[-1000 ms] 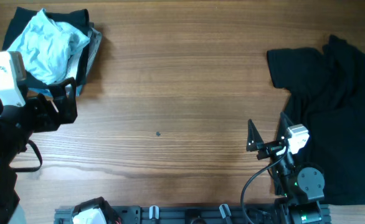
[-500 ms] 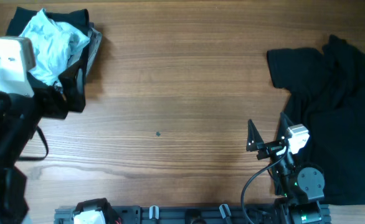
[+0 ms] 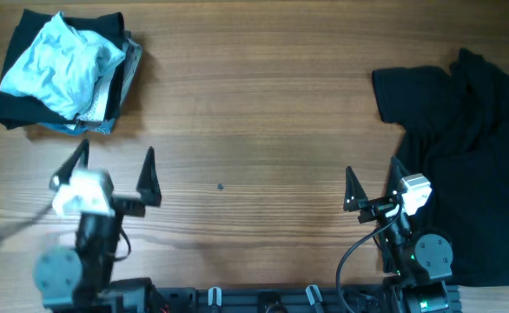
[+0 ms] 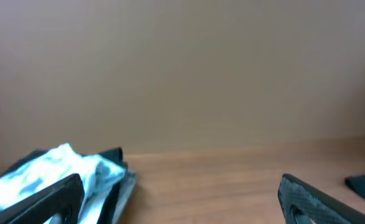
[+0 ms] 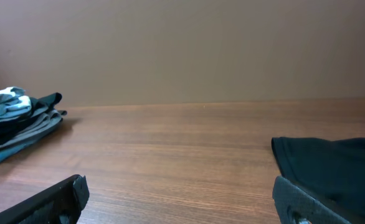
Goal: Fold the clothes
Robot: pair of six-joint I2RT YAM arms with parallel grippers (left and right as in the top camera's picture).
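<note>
Left claw (image 3: 115, 163) and right claw (image 3: 373, 180) both released, jaws spread wide, gripping nothing. The pale blue T-shirt (image 3: 62, 63) lies crumpled on a dark stack (image 3: 16, 111) ahead of the left claw and slightly to its left. The black T-shirt (image 3: 463, 122) sprawls rumpled just beside and ahead of the right claw, but folding looks well under way, with garments already stacked and this one outstanding. Table (image 3: 254, 113): brown wood grain, open between the claws; plain beige wall (image 5: 182, 43) behind.
</note>
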